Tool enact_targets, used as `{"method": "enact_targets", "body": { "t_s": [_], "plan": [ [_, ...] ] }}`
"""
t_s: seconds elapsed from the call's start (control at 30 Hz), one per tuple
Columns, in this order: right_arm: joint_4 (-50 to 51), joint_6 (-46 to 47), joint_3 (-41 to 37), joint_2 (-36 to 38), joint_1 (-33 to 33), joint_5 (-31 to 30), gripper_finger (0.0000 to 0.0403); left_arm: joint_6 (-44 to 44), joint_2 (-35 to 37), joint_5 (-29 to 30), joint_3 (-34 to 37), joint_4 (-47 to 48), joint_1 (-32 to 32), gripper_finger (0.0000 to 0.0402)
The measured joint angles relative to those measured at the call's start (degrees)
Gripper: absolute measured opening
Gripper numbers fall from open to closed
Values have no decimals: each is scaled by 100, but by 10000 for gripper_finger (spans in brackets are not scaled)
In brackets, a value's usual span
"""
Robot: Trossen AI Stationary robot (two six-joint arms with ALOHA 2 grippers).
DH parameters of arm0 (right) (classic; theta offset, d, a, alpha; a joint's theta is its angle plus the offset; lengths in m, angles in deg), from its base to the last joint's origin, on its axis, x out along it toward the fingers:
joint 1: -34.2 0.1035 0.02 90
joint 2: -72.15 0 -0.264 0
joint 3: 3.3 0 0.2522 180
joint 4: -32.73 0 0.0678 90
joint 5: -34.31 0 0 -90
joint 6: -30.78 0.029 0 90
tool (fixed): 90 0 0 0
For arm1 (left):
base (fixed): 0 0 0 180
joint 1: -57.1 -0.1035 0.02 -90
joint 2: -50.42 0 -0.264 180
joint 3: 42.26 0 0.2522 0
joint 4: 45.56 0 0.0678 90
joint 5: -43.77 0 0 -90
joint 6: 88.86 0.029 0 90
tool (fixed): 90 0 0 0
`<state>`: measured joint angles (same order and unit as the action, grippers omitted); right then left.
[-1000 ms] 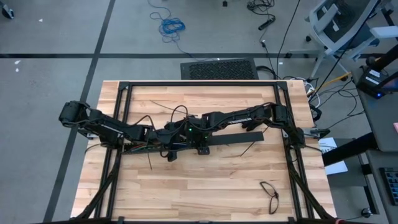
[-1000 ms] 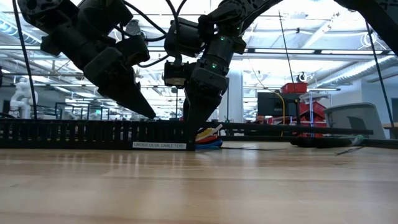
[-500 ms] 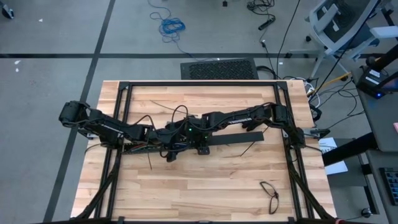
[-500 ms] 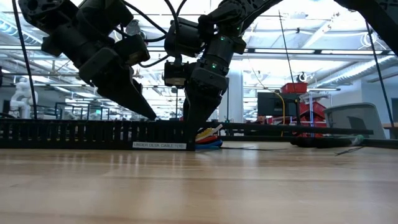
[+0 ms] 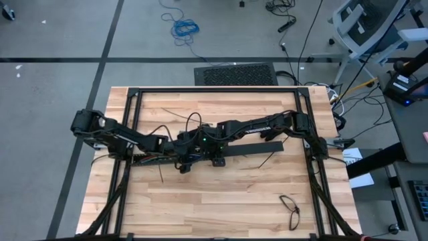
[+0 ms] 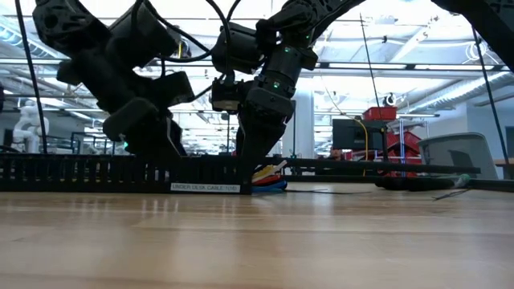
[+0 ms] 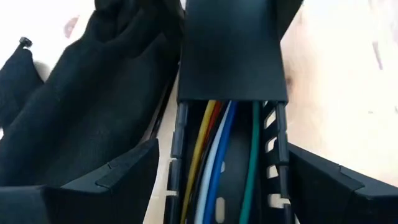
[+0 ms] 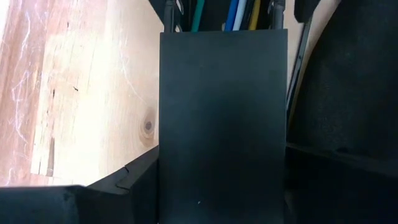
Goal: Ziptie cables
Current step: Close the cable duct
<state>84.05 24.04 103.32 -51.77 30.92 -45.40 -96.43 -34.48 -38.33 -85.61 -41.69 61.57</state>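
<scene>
Your left arm reaches in low from the table's left edge, its left gripper (image 5: 175, 148) tilted down over the long black slotted plastic cable tray (image 5: 251, 148) near the middle of the pale wooden tabletop (image 5: 221, 201). Its fingers (image 7: 112, 180) stand wide apart on either side of the tray's open end, not pinching it. Your right arm stretches across from the right side, and the right gripper (image 5: 200, 148) points steeply down just beside the left one. Its fingers (image 8: 134, 177) are spread and sit against the sides of the tray's flat black cover (image 8: 222, 118). The thin coloured cables (image 7: 214, 155), yellow, orange, white, blue and green, lie side by side inside the tray channel, running under that cover.
</scene>
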Motion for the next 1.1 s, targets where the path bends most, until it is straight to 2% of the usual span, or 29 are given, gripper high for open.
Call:
{"method": "enact_targets", "body": {
  "t_s": [0.47,0.67,0.83,1.1],
  "plan": [
    [-9,-44,0,0,2,-3,256,326,-9,-2,-41,-333,15,311],
    [-9,-44,2,0,2,-4,256,167,-13,-2,-41,-333,28,311],
    [-9,-42,2,0,2,2,256,-399,-190,2,-8,-346,43,311],
    [-9,-42,2,0,2,1,256,-242,-208,-24,-8,-332,44,311]
  ]
}}
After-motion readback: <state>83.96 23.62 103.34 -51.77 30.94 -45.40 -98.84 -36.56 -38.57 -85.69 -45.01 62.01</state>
